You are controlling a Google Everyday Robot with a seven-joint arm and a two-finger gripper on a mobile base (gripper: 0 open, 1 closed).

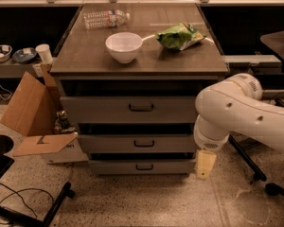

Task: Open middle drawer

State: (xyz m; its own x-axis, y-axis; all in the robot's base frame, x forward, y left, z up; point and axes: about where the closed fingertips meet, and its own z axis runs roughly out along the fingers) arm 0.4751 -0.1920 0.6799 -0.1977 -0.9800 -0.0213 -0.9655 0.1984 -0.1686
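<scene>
The end effector [205, 163] is held low beside the bottom drawer [109, 167]; open or closed cannot be told. The middle drawer [109, 144], shut just above, should be approached squarely at its handle [144, 144].

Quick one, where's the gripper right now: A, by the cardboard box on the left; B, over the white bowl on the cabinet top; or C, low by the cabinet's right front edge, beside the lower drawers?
C: the gripper hangs low at the right front edge of the cabinet, about level with the bottom drawer, well right of the handle on the middle drawer.
</scene>
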